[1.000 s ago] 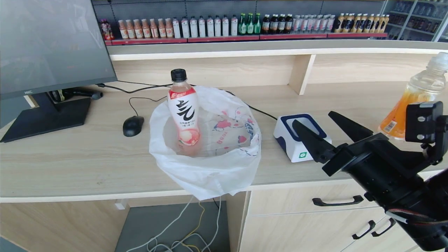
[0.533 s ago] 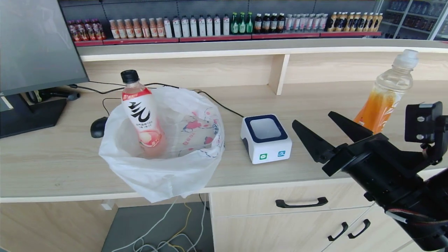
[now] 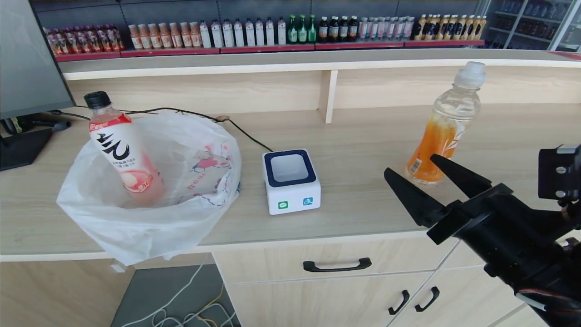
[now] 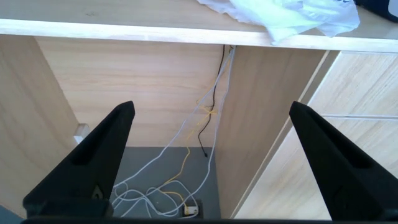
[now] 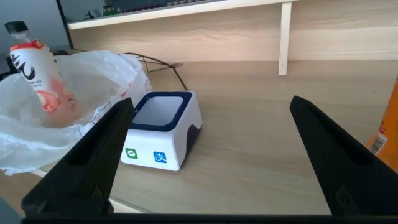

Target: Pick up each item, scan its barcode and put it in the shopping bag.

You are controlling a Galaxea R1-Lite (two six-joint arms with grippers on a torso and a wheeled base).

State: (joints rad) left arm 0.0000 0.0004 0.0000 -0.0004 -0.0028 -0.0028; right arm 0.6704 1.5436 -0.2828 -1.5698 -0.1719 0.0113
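An orange drink bottle [image 3: 442, 127] with a white cap stands upright on the wooden counter at the right. My right gripper [image 3: 409, 164] hangs open and holds nothing, in front of the counter edge just short of that bottle. A pink drink bottle [image 3: 120, 150] leans inside the white shopping bag [image 3: 150, 218] at the left. The white and blue barcode scanner [image 3: 290, 181] sits between bag and orange bottle. In the right wrist view the right gripper [image 5: 210, 104] faces the scanner [image 5: 163, 130], bag [image 5: 93, 74] and pink bottle [image 5: 37, 68]. My left gripper [image 4: 211, 107] is open below the counter.
A monitor [image 3: 27, 54] stands at the far left with a cable running behind the bag. Drawers with black handles [image 3: 337, 265] sit under the counter. Loose cables [image 4: 186, 155] hang in the gap below the bag's overhang [image 4: 292, 15]. A raised shelf with a divider [image 3: 327, 95] backs the counter.
I have moved sideways to the right, so bag, scanner and orange bottle sit further left in the picture. The right gripper stays open, now close to the orange bottle.
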